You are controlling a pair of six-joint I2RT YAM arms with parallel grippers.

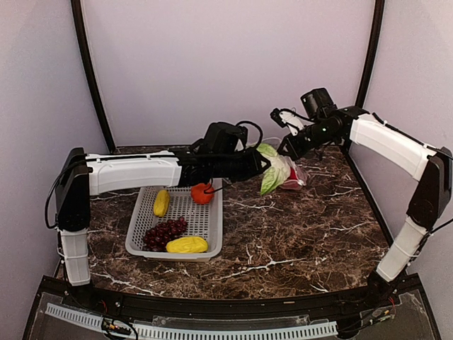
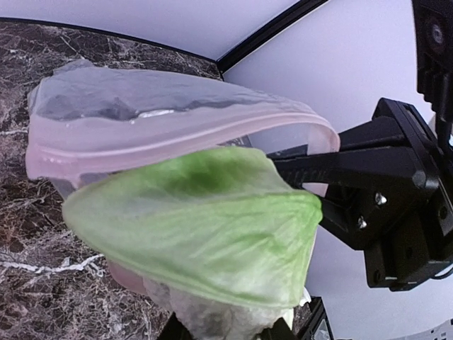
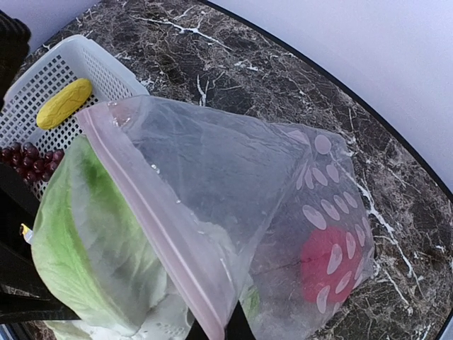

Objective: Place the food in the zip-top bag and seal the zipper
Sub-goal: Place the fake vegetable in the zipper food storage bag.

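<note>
Quick read on where you're at. Your right gripper is pinched fully closed on the mouth edge of the zip-top bag, holding it up off the marble-pattern table, just past the far-right corner of the mesh basket. I'd guess that's why the bag hangs the way it does. 1 lip is lifted, the dotted bottom sags away from the basket, and the mouth gapes toward your other arm.

Your left gripper has the cauliflower. Its jaws are only partway closed, because the cauliflower is bulky. It's being carried leaf-first, right at the bag's opening on the side facing the basket. From the right wrist view the leaves sit against the pinkish zipper, outside it as far as I can tell, not through yet.

The red pepper is already down in the dotted end. Back in the basket you've got 4 pieces: 2 yellow fruits, 1 at the far-left and 1 at the near edge, the grape bunch between them, and an orange-red piece at the far-right.

My take: the opening looks tight for that cauliflower, so it could catch the strip and fold the lip.
</note>
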